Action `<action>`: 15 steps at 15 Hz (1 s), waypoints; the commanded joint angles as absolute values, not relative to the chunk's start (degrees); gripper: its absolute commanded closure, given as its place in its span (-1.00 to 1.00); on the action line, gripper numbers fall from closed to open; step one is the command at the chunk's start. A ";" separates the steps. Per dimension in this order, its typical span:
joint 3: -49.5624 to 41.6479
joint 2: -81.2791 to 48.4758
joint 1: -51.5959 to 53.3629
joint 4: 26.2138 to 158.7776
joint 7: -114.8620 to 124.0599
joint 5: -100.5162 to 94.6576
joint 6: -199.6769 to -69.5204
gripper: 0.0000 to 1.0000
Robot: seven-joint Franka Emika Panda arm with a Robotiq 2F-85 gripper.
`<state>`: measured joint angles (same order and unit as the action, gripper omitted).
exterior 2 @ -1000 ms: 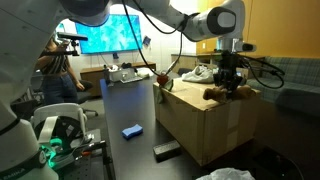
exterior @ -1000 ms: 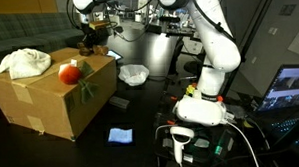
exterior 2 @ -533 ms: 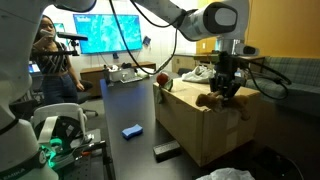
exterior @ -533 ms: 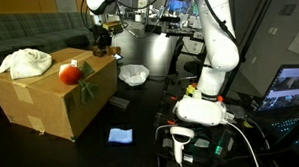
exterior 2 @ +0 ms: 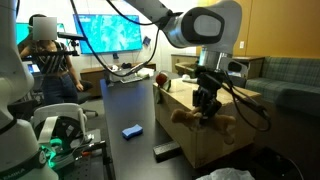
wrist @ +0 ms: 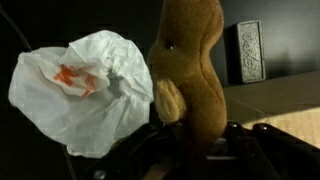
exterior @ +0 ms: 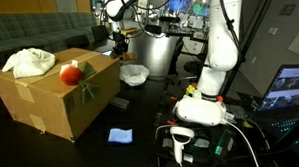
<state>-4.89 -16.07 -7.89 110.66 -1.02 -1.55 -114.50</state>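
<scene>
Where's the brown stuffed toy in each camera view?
Exterior view: stuffed toy upper centre, in the gripper, beside the cardboard box.
Exterior view: centre right, overlapping the box.
Wrist view: centre, beside a white bag.
Shared landmark: the cardboard box, in both exterior views.

Between the black matt fingers (wrist: pixel 245 140): plush toy (wrist: pixel 190 70) of brown, fuzzy, matt cloth. Just beside the fingers: crumpled white bag (wrist: pixel 85 85), thin, wrinkled, faintly glossy. Beyond the fingertips: dark table (wrist: pixel 290 30), smooth. Close by: cardboard box (exterior: pixel 40 97), matt brown.
</scene>
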 commanded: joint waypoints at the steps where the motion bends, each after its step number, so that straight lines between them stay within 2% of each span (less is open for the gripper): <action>1: -5.65 -7.89 -8.76 123.94 -2.75 1.11 -119.88 0.91; 9: -7.07 -3.34 -9.27 135.80 -4.37 5.02 -125.90 0.91; 15: -5.38 -10.77 -9.22 135.37 -10.53 14.85 -129.00 0.91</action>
